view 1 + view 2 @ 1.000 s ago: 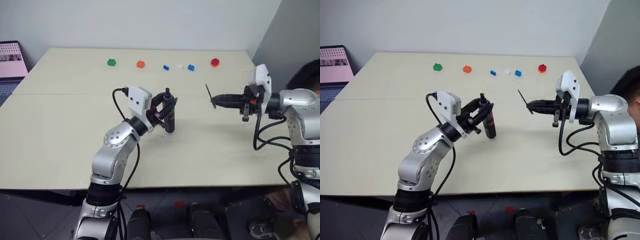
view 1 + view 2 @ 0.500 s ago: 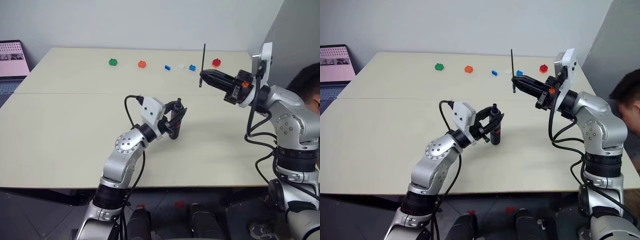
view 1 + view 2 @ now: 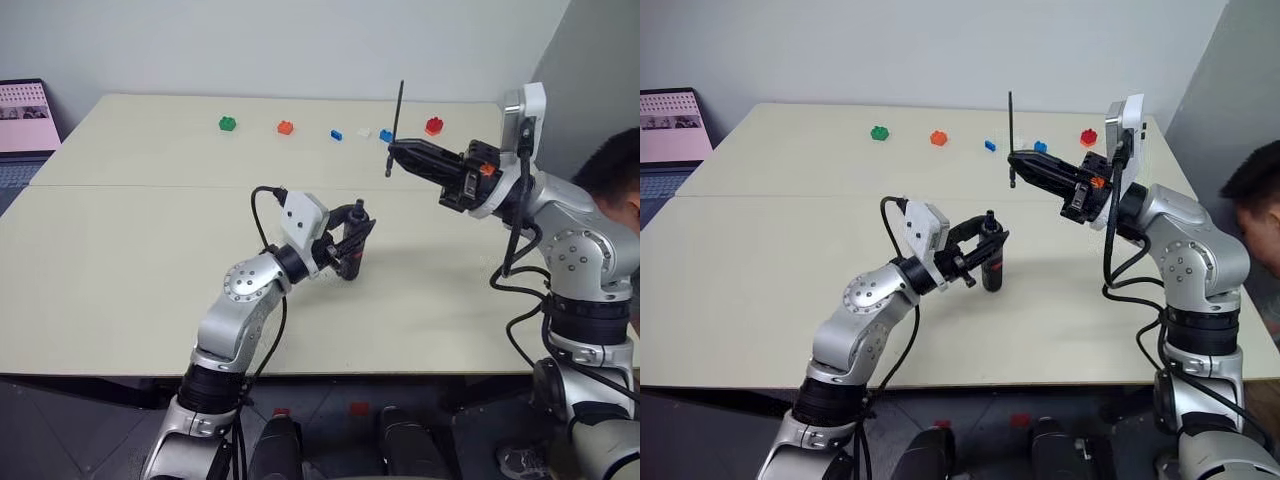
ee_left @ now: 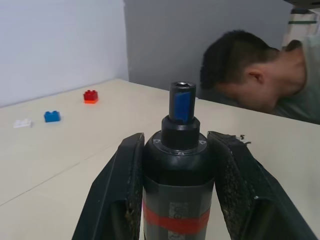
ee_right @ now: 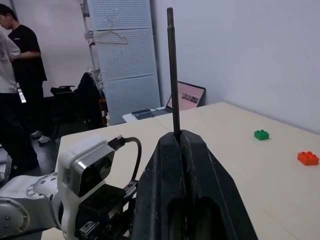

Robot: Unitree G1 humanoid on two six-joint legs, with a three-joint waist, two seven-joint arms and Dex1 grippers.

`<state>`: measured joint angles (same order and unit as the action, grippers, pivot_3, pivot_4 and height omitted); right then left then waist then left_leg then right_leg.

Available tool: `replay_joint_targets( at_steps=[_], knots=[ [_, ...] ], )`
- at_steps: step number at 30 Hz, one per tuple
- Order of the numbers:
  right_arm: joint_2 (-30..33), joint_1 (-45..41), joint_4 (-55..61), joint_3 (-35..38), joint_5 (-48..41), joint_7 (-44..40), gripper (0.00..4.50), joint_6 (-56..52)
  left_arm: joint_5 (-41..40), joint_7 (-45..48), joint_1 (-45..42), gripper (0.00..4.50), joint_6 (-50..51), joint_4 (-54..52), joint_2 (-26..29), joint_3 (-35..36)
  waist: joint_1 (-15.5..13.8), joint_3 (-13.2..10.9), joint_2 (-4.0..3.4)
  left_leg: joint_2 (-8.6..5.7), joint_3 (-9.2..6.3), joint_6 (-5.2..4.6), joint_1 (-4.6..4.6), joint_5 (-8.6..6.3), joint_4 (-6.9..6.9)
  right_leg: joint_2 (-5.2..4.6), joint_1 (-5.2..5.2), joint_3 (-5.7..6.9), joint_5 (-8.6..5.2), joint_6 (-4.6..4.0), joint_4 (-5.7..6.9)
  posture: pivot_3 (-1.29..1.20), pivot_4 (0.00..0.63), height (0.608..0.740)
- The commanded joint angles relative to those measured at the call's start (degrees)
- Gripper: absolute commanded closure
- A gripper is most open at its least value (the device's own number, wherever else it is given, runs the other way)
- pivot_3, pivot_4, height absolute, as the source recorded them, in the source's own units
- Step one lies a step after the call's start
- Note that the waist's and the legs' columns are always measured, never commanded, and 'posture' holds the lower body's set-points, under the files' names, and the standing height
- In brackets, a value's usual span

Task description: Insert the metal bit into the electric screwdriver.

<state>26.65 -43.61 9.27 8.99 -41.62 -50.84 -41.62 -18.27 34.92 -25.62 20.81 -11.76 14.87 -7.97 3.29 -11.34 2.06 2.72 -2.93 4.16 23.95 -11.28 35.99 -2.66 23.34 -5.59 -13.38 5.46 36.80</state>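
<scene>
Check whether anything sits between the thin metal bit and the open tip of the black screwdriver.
Nothing visible does. The thin dark metal bit, upright in the right gripper, hangs above and beyond the black red-banded electric screwdriver, upright in the left gripper; only open air lies between them.

No words, numbers or signs can be read here. The laptop (image 3: 668,125) at the far left of the table (image 3: 760,260) shows a pink screen with small marks, but they are too tiny to read. The screwdriver (image 4: 176,175) has a red band and a blue part, with faint printed marks too blurred to read.
</scene>
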Motion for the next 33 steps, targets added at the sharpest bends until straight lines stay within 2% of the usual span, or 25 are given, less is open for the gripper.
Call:
replay_joint_targets(
  at_steps=[1, 13, 33],
  knots=[
    [0.9, -0.7, 2.7, 0.1, -1.4, -0.2, 4.50, 0.8, -3.1, 3.7, -1.6, 2.88, 1.0, -2.6, 1.1, 0.3, 0.0, 0.0, 0.00, 0.00, 0.00, 0.00, 0.00, 0.00, -0.01, 0.00, 0.00, 0.00, -0.01, -0.01, 0.00, 0.00, 0.150, 0.740],
    [-0.7, 1.6, 3.9, -1.0, -2.1, -1.6, 4.50, 3.6, -4.8, 6.6, -2.3, 2.88, 2.9, -1.3, 2.3, 0.7, 0.0, 0.0, 0.00, 0.01, 0.00, 0.00, 0.01, 0.00, -0.04, 0.00, 0.03, 0.01, -0.03, -0.03, -0.02, 0.00, 0.150, 0.740],
    [-1.2, 2.0, -2.3, -7.1, 2.7, -6.5, 4.50, 10.2, -4.2, 7.4, -1.3, 2.88, 2.7, -1.7, 3.7, 0.8, 0.0, 0.0, 0.00, 0.02, 0.00, 0.00, 0.01, 0.00, -0.06, 0.00, 0.06, 0.02, -0.04, -0.04, -0.02, 0.00, 0.150, 0.740]
  ],
)
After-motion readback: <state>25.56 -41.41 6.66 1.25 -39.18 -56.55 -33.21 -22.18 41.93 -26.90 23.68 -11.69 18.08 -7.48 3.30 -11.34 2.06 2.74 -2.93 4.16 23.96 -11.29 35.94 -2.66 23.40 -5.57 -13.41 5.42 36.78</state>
